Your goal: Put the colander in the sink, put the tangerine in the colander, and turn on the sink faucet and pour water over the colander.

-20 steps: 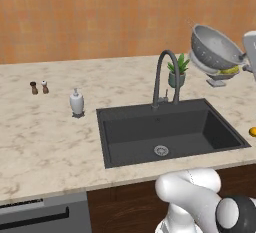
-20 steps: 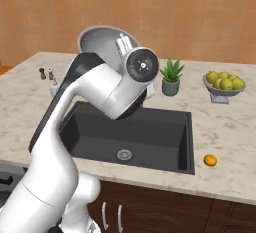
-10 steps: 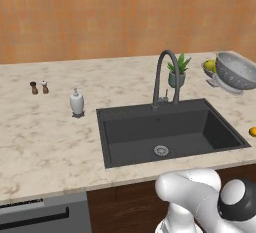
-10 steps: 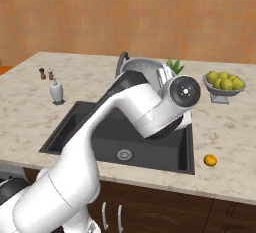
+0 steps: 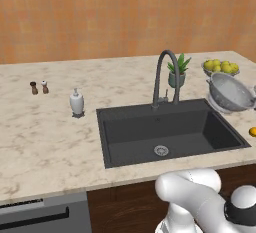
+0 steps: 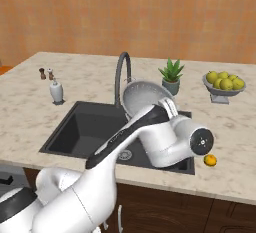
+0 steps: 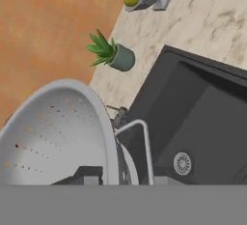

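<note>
Gripped by its rim in the pincer [image 7: 91, 175], the round silver-grey pierced metal colander [image 6: 145, 98] hangs tilted over the right of the dark-grey rectangular sink [image 6: 80, 129]; level it, clear the dark arched faucet [image 6: 121, 76], and lower it onto the basin floor before letting go.

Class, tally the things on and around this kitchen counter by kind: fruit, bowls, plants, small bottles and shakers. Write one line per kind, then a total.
Tangerine: 1
Yellow-green fruits: about 6, heaped, so the count is unsure
Fruit bowl: 1
Colander: 1
Potted plant: 1
Soap dispenser: 1
Shakers: 2
Total: about 13
</note>
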